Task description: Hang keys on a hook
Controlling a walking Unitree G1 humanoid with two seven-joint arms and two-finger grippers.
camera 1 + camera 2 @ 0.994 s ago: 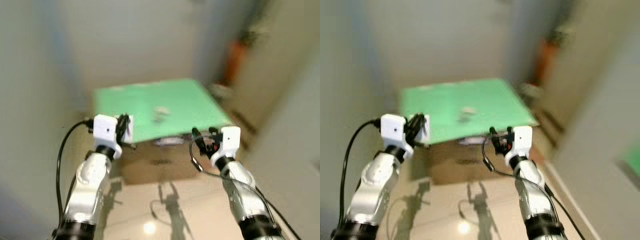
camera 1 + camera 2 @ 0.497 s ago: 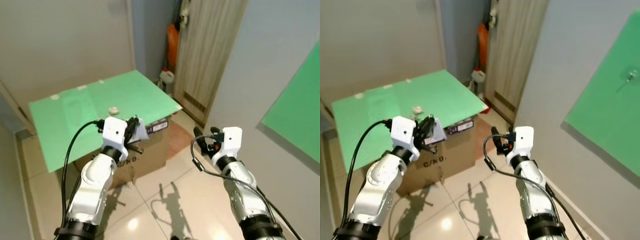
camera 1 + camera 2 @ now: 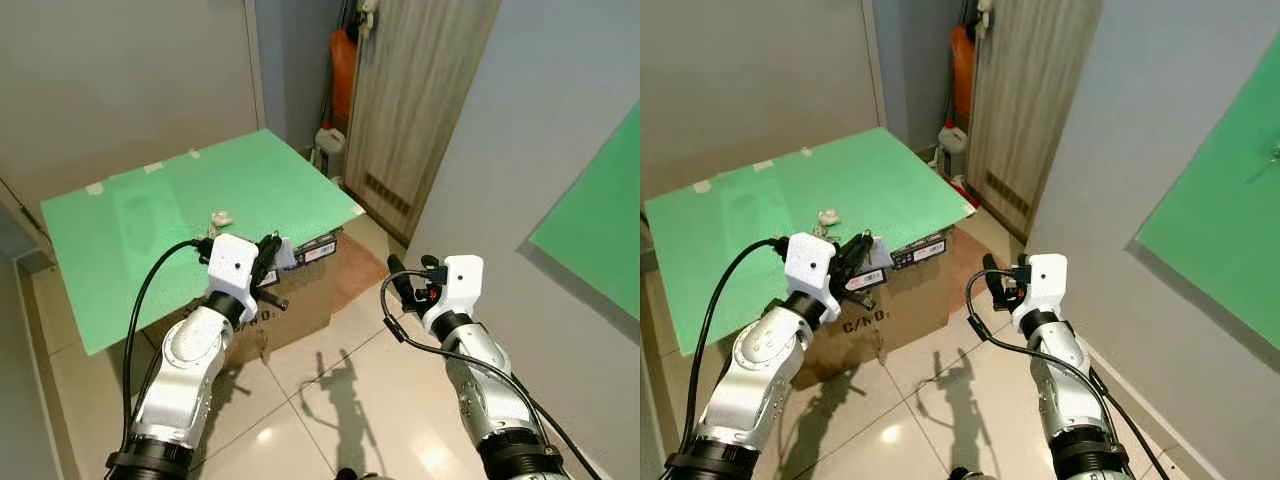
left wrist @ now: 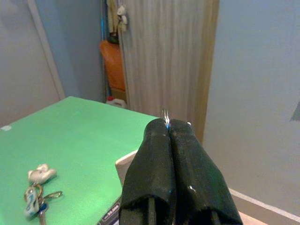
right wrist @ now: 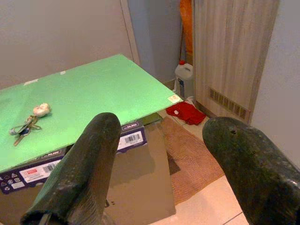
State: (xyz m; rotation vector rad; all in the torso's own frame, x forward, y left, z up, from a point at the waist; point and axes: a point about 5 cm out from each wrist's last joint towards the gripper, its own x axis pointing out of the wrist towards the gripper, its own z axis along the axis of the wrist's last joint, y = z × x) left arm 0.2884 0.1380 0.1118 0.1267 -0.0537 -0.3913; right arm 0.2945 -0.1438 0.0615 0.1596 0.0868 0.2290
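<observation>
A bunch of keys point(image 3: 220, 217) with a pale charm lies on the green board point(image 3: 150, 230), which rests on a cardboard box. My left gripper point(image 3: 268, 250) hovers just beyond the board's near right edge, right of the keys, with its fingers point(image 4: 161, 154) pressed shut. A thin metal glint shows at their tips. My right gripper point(image 3: 405, 280) hangs open over the tiled floor, farther right, with nothing between its fingers point(image 5: 89, 159). A small metal hook point(image 3: 1270, 152) sticks out of a green panel point(image 3: 1220, 230) on the right wall.
The cardboard box point(image 3: 910, 290) stands on a glossy tiled floor point(image 3: 330, 400). Behind it are a wooden slatted door point(image 3: 410, 100), an orange container point(image 3: 343, 60) and a white jug point(image 3: 327, 140). A red cloth point(image 5: 186, 112) lies by the door.
The camera has swung and steadied: the blur is gone, and the board sits farther left with the right wall panel in sight. Both arms keep the same pose.
</observation>
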